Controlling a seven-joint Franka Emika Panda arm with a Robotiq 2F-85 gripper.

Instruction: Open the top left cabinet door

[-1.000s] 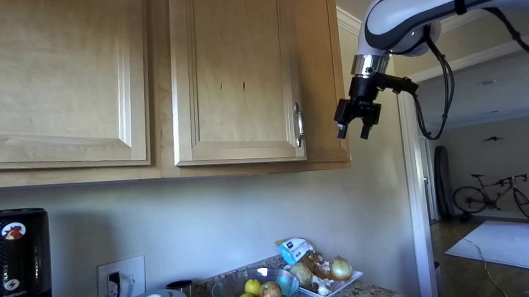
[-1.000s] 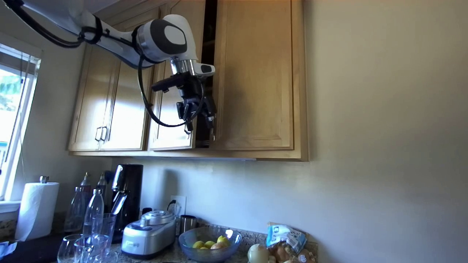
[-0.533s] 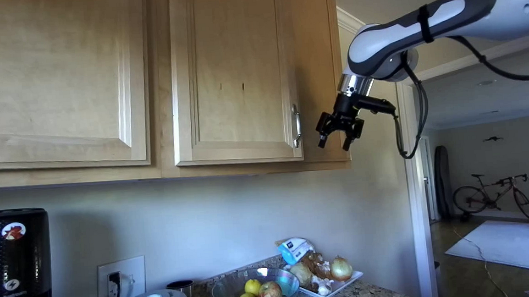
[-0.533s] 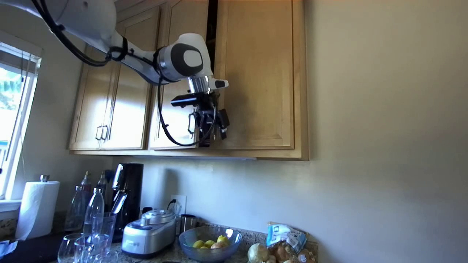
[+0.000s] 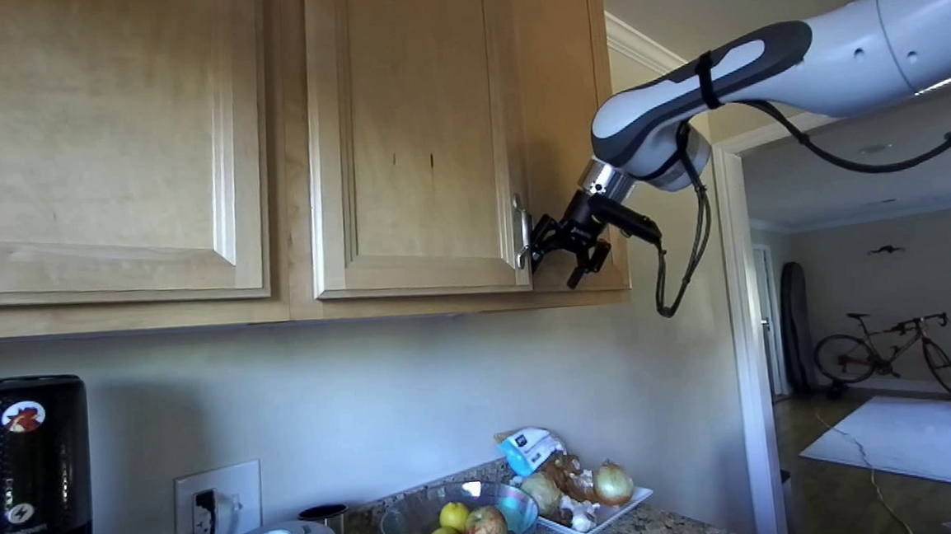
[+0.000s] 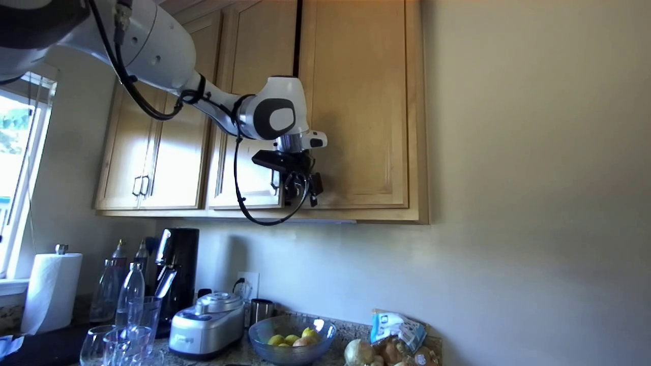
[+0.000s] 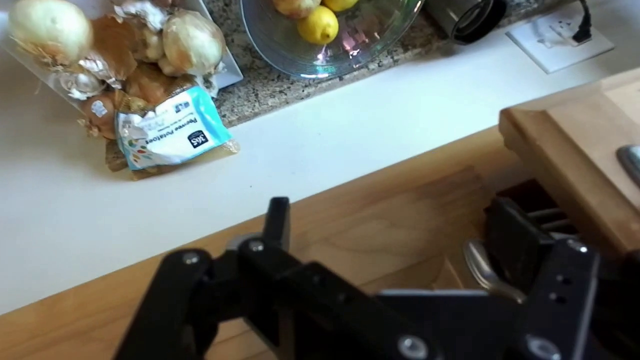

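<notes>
The top left cabinet door (image 5: 418, 138) hangs among the upper cabinets (image 5: 292, 163) above the counter (image 5: 661, 532), standing slightly ajar: in an exterior view a thin dark gap parts it from the neighbouring door (image 6: 356, 101), and in the wrist view its thick edge juts out at the right. Its slim silver handle (image 5: 520, 231) sits low, near that free edge. Just beside it is the gripper (image 5: 555, 269), tilted toward the doors, its fingers (image 7: 278, 220) spread wide with the neighbouring door's wood showing between them; one finger stands at the ajar door's edge — whether it touches, I cannot tell. A curved silver piece (image 7: 482, 265) shows close to that finger. From the gripper the arm (image 5: 851, 62) extends to the upper right in an exterior view, a black cable (image 5: 882, 168) drooping beneath it. On the door's other side is a wider matching door (image 5: 88, 134). Below, on the counter, a glass bowl (image 6: 292, 356) holds yellow fruit (image 5: 455, 516) and an apple (image 5: 486, 524); near it, a white tray (image 5: 622, 509) carries onions (image 5: 613, 483) and garlic (image 5: 579, 512), with a blue-and-white potato bag (image 7: 175, 127) just behind them. Along the counter the other way come a metal cup (image 6: 262, 311), a silver appliance (image 6: 208, 325) and a tall black appliance (image 6: 183, 249) — then bottles (image 6: 131, 287), glasses (image 6: 145, 320) and a paper towel roll (image 6: 51, 292) near the window (image 6: 15, 127). A white outlet (image 5: 241, 479) with a black plug (image 5: 206, 500) in it is set in the wall (image 5: 352, 407).
</notes>
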